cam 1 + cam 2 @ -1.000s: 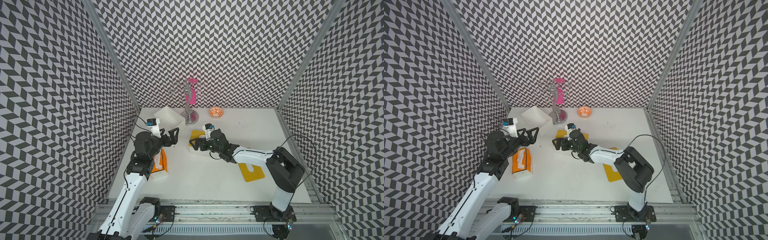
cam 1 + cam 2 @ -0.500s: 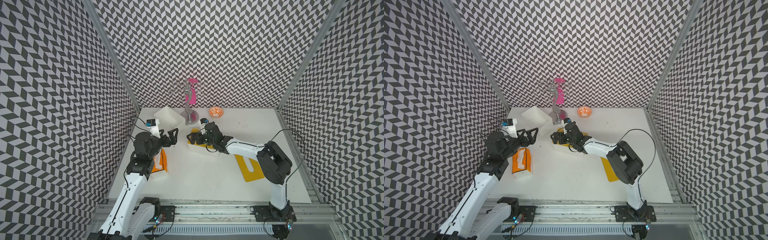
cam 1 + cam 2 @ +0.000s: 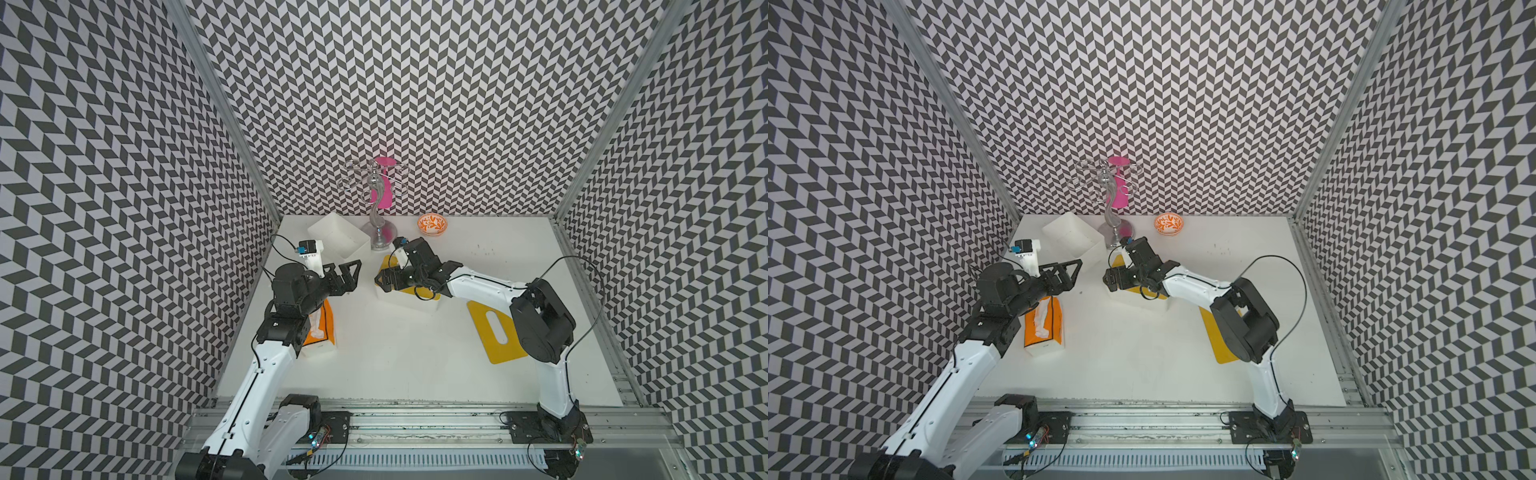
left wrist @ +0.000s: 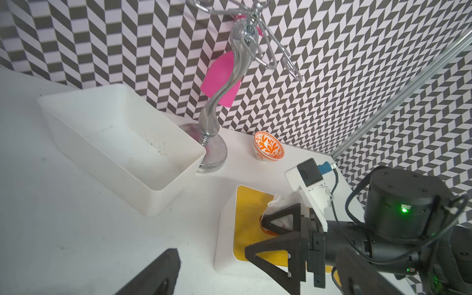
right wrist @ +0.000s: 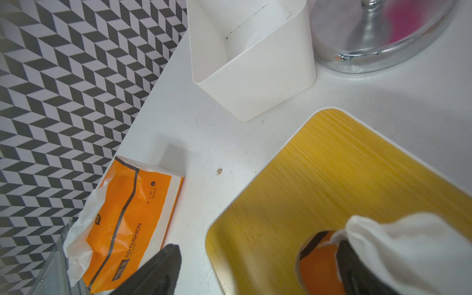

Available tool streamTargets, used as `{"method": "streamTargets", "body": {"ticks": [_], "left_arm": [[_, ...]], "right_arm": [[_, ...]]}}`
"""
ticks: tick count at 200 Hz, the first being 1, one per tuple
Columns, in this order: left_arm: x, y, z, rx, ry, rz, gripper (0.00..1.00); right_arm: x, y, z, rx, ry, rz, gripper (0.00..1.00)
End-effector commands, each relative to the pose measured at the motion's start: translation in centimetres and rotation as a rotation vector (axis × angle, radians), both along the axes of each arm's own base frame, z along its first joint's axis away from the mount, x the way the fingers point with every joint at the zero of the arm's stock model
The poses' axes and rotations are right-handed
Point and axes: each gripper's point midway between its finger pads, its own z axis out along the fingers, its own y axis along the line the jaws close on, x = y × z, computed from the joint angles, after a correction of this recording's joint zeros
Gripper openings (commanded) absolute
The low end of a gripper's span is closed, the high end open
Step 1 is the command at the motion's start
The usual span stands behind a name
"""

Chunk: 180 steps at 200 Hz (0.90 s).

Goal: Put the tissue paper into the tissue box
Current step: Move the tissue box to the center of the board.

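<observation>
The tissue box (image 3: 409,302) is white with a yellow wood-grain lid (image 5: 332,178) and stands mid-table. White tissue paper (image 5: 408,242) pokes up through the lid's slot, with orange wrapper below it. My right gripper (image 3: 384,281) hangs open over the lid's left end, one fingertip (image 5: 357,270) against that tissue. An orange tissue pack (image 3: 320,328) lies at the left, white tissue spilling from its top. My left gripper (image 3: 351,276) is open and empty, above the table between the pack and the box. Both top views show it (image 3: 1069,274).
A white open bin (image 3: 338,241) sits at the back left beside a chrome stand (image 3: 376,232) and a pink card. An orange patterned bowl (image 3: 432,224) is by the back wall. A second yellow lid (image 3: 494,332) lies flat under my right arm.
My right arm's elbow has swung inward and back while its gripper stayed over the tissue box's left end. The left arm has moved down a little.
</observation>
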Motion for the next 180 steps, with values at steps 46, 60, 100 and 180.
{"method": "streamTargets", "body": {"ticks": [46,60,100,180], "left_arm": [[0.6,-2.7,-1.6,-0.197,0.113,-0.134,1.0],[0.8,-2.9,-1.8,-0.207,0.122,-0.141,1.0],[1.5,-3.2,-2.3,-0.242,0.143,-0.151,1.0],[3.1,-5.4,-5.9,-0.304,0.231,-0.186,1.0]], "right_arm": [[-3.4,-0.4,1.2,-0.005,0.075,0.135,1.0],[-3.3,-0.6,5.0,0.036,0.006,0.132,1.0],[-4.4,-1.7,14.4,0.175,-0.167,0.125,1.0],[-10.8,-9.1,18.9,0.32,-0.297,0.028,1.0]]}}
